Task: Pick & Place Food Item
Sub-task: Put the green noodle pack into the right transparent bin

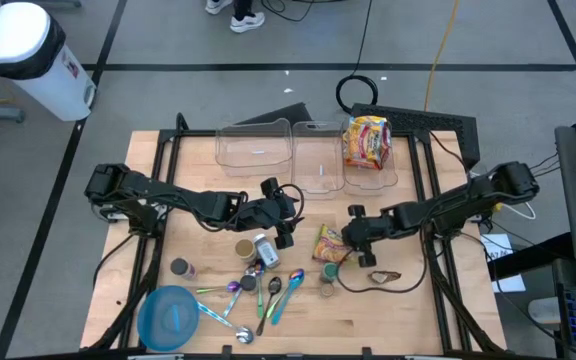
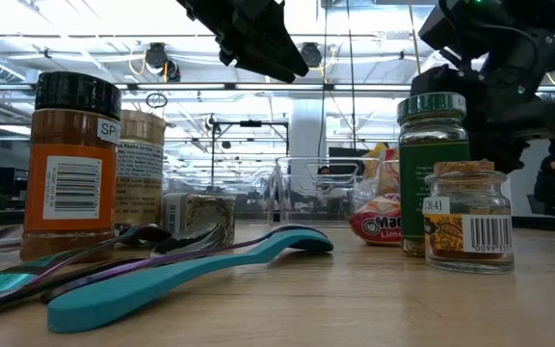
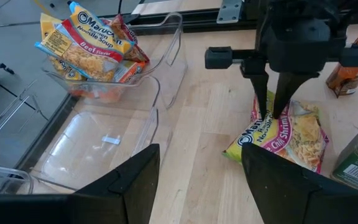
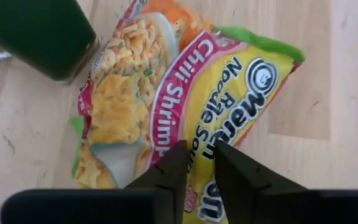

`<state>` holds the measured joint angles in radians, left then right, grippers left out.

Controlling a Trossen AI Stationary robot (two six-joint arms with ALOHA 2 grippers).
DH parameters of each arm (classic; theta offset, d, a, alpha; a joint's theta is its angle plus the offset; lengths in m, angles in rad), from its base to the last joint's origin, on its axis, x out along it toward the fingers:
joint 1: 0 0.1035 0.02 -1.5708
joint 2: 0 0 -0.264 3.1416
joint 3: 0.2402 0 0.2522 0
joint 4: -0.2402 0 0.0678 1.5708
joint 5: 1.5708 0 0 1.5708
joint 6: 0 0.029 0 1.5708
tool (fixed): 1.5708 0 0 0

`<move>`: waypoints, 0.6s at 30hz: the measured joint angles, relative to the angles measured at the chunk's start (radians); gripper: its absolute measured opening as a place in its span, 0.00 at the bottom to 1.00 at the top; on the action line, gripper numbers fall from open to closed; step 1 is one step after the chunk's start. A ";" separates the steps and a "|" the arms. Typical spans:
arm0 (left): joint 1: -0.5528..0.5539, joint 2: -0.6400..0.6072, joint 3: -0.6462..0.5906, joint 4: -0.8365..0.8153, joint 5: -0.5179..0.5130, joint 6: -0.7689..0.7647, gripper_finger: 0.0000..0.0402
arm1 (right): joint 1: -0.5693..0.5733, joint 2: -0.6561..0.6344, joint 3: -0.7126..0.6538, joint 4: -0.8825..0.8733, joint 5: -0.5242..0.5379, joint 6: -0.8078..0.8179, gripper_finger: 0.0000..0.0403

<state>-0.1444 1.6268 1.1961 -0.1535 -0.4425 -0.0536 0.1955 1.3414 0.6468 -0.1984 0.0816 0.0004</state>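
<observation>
A yellow and pink chili-shrimp noodle packet [image 4: 185, 93] lies flat on the wooden table near its middle; it also shows in the high view [image 1: 328, 243] and the left wrist view [image 3: 294, 137]. My right gripper [image 4: 209, 163] stands over it, fingers pointing down, shut to a narrow slit just over its wrapper. My left gripper [image 3: 197, 168] is open and empty, hovering left of the packet in the high view [image 1: 286, 222]. A clear bin [image 1: 393, 165] at the far edge holds other noodle packets [image 3: 86, 50]. My right gripper is closing its two fingertips just over the packet's yellow top face [image 4: 211, 146], near the packet's edge on the table's right side. The fingers [image 3: 263, 109] come from above, pointing down. The packet lies flat on the table.
Two empty clear bins [image 1: 253, 150] [image 1: 318, 155] stand left of the filled one. A green spice jar [image 4: 36, 34] stands right beside the packet. More jars [image 2: 70, 164], spoons [image 2: 162, 275] and a blue bowl [image 1: 171, 318] lie toward the near edge. A cable [image 1: 383, 285] loops near the right arm.
</observation>
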 joint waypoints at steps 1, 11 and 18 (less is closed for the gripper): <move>0.000 0.000 0.000 0.000 0.000 0.000 0.58 | 0.000 -0.012 0.000 -0.001 0.000 -0.011 0.14; 0.000 0.000 0.000 0.000 0.000 0.000 0.58 | 0.000 -0.173 0.000 0.006 0.000 -0.002 0.02; 0.000 0.000 0.000 0.000 0.000 0.000 0.58 | 0.000 -0.135 0.000 0.006 -0.003 0.054 0.17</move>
<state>-0.1444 1.6268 1.1961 -0.1535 -0.4423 -0.0536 0.1955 1.2065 0.6468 -0.1926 0.0783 0.0545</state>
